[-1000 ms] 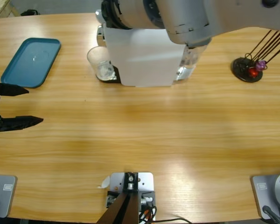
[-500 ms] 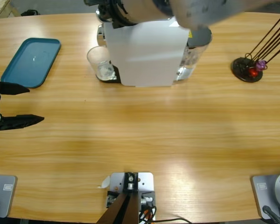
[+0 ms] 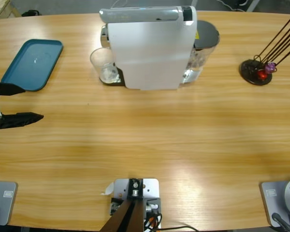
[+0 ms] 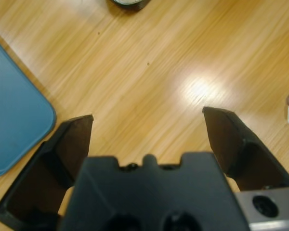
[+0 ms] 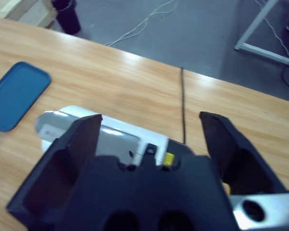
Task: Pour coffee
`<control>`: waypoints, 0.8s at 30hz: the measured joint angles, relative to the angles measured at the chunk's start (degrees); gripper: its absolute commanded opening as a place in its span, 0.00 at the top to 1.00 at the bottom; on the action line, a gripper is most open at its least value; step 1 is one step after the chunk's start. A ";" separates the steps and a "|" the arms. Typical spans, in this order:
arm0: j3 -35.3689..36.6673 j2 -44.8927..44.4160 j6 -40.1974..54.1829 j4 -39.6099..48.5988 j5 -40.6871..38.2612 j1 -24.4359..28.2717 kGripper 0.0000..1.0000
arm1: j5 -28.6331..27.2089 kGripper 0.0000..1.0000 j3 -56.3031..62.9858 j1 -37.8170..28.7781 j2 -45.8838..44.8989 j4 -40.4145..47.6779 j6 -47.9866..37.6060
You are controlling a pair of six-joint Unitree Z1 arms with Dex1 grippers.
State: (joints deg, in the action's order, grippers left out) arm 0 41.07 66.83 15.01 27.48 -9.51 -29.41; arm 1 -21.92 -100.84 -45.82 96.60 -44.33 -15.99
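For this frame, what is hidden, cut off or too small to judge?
- Coffee: none discernible in the glass cup; high view, too small to tell.
- Machine spout: hidden under the white machine body, high view.
- Capsules on the black stand: too small to tell apart, rods cut by the edge.
- Left pincer: arm cut off by the left edge.
- Right pincer: out of the high view.

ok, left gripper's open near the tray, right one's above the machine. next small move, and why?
Probably bring the open left gripper toward the clear glass cup. The cup stands against the white coffee machine and looks nearly empty, the wooden table between them shows bare, and the right gripper hovers high and open.
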 measured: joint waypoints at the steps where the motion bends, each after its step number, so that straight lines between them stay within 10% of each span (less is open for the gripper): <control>1: 0.00 0.03 0.00 0.00 0.00 0.00 0.00 | 0.42 0.91 -0.19 1.11 -0.43 -1.33 0.00; 12: -0.01 0.52 0.00 0.00 0.06 0.00 0.00 | 18.15 1.00 -28.28 9.57 7.84 -32.14 3.46; 24: -0.01 1.44 0.00 0.00 0.06 -0.42 0.00 | 22.88 1.00 -33.23 10.13 16.63 -37.40 5.08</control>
State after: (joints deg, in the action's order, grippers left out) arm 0 41.06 68.26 15.01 27.47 -9.45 -29.83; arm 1 0.96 -134.07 -35.68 113.23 -81.73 -10.91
